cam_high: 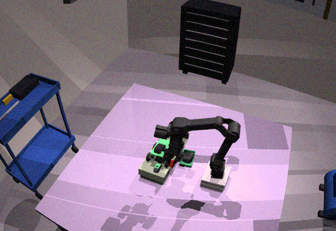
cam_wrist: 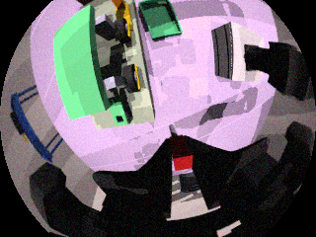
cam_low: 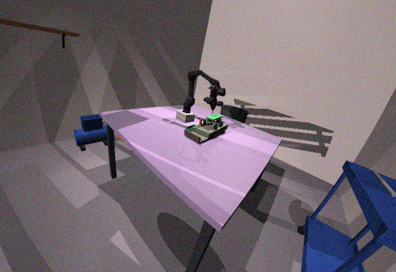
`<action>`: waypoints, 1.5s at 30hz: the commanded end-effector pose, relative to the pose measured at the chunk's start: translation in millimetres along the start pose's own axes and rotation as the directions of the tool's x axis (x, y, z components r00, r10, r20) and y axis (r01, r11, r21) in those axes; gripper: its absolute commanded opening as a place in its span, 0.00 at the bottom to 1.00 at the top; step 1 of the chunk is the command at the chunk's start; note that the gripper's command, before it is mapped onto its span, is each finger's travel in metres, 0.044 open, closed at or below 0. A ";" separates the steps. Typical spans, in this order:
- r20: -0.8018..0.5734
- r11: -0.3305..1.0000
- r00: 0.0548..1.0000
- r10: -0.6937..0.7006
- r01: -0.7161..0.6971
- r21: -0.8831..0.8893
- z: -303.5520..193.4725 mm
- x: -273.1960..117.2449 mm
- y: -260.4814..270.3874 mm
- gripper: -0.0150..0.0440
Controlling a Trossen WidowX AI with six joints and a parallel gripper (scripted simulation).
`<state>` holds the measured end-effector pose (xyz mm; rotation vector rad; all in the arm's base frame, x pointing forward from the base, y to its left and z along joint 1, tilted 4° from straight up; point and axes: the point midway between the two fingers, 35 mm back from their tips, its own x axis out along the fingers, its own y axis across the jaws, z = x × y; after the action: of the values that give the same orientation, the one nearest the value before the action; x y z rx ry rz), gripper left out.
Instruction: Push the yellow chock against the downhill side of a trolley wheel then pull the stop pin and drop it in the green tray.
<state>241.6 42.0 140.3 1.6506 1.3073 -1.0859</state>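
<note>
My gripper (cam_high: 172,162) (cam_low: 212,106) (cam_wrist: 176,140) is shut on the red-headed stop pin (cam_wrist: 183,162), whose grey shank points out past the fingertips. It is raised beside the uphill end of the ramp (cam_high: 151,173) (cam_low: 211,134), clear of the green pin block (cam_high: 157,166) (cam_wrist: 118,118). The trolley (cam_high: 163,143) (cam_low: 214,115) (cam_wrist: 79,64) with its green top stands on the ramp. The chock's orange handle (cam_low: 200,122) (cam_wrist: 118,2) is upright at the trolley's downhill end; whether its base touches a wheel cannot be told. The green tray (cam_high: 186,165) (cam_wrist: 168,36) lies beside the ramp.
The arm's pale base block (cam_high: 214,180) (cam_low: 185,116) (cam_wrist: 238,54) stands on the table, on the tray's side of the ramp. A blue cart (cam_high: 40,144) (cam_low: 323,240) and a black drawer cabinet (cam_high: 209,38) stand off the table.
</note>
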 end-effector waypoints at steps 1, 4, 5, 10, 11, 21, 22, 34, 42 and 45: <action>-0.001 1.000 1.000 0.000 0.000 -0.001 12.6 -1.6 -0.4 0.25; 0.000 1.000 1.000 0.000 0.000 -0.001 23.9 -3.0 0.0 0.25; 0.001 1.000 1.000 0.000 0.000 -0.001 27.6 -3.5 0.2 0.25; 0.003 1.000 1.000 -0.001 0.001 -0.001 46.3 -6.5 0.9 0.25; 0.003 1.000 1.000 -0.001 0.001 -0.001 50.1 -7.1 1.0 0.25; 0.007 1.000 1.000 -0.001 0.001 -0.001 87.5 -13.1 1.3 0.25; 0.008 1.000 1.000 -0.001 0.001 -0.001 91.3 -13.6 1.2 0.25; 0.012 1.000 1.000 -0.001 0.001 -0.001 139.3 -20.1 0.1 0.25; 0.015 1.000 1.000 -0.002 0.002 -0.001 172.5 -24.2 -1.1 0.25; 0.016 1.000 1.000 -0.002 0.002 -0.001 184.6 -25.7 -1.4 0.25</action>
<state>209.2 -125.7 101.4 1.6422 1.2949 -1.0955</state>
